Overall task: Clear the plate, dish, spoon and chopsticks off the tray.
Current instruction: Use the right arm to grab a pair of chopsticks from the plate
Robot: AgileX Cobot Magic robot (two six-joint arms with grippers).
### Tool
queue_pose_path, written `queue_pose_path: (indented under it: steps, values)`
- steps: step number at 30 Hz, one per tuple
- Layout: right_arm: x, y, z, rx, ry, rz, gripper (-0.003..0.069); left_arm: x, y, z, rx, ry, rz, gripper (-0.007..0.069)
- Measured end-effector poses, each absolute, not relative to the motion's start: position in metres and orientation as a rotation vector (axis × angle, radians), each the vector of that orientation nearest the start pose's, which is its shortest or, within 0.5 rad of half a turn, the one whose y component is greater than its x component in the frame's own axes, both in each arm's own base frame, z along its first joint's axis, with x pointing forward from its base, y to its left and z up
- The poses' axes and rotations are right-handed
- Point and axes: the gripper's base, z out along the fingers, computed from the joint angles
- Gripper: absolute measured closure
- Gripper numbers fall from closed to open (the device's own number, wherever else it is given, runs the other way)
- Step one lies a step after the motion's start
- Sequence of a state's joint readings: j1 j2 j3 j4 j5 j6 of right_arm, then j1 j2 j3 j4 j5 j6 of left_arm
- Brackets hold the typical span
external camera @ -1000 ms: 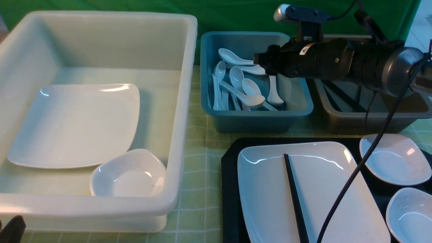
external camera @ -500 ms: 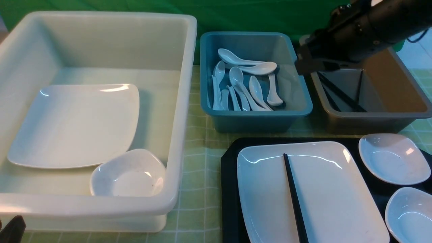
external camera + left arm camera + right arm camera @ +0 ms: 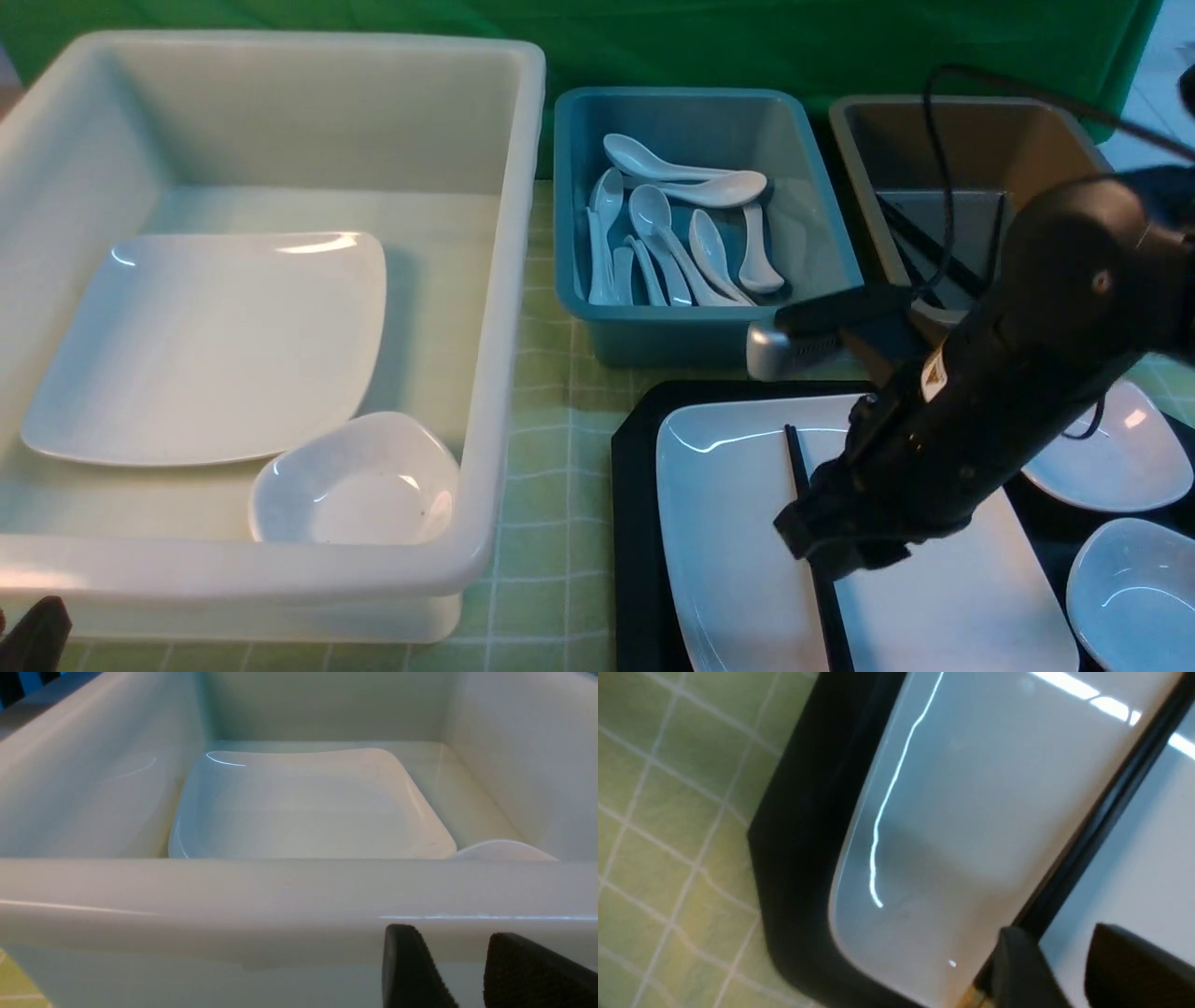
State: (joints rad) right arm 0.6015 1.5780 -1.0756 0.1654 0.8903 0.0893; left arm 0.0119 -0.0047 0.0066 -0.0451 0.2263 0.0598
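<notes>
Black chopsticks (image 3: 795, 450) lie lengthwise on white plate (image 3: 728, 523), on tray (image 3: 637, 523), lower right of front view. Right gripper (image 3: 826, 551) low over them, jaws parted, grasping nothing. Left gripper (image 3: 462, 970) released, 2 fingers apart, facing white bin (image 3: 280, 891) wall.

White plate (image 3: 747, 523), black chopsticks (image 3: 798, 457), black tray (image 3: 635, 523), white dishes (image 3: 1130, 597). Counter (image 3: 551, 373) light green, pale grid. Tub (image 3: 504, 280) white. Teal bin (image 3: 709, 341), white spoons (image 3: 672, 191); brown bin (image 3: 971, 140).
</notes>
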Motion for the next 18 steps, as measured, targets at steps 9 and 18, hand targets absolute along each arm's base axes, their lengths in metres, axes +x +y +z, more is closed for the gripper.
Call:
queue_pose_path:
  steps: [9, 18]
  values:
    - [0.246, 0.192, 0.204, -0.458, 2.927, 0.172, 0.0305, 0.055, 0.0, 0.191, 0.013, 1.712, 0.015, 0.04]
    - [0.253, 0.196, 0.162, -0.459, 3.05, 0.074, 0.0308, 0.055, 0.0, 0.191, 0.014, 1.713, 0.016, 0.04]
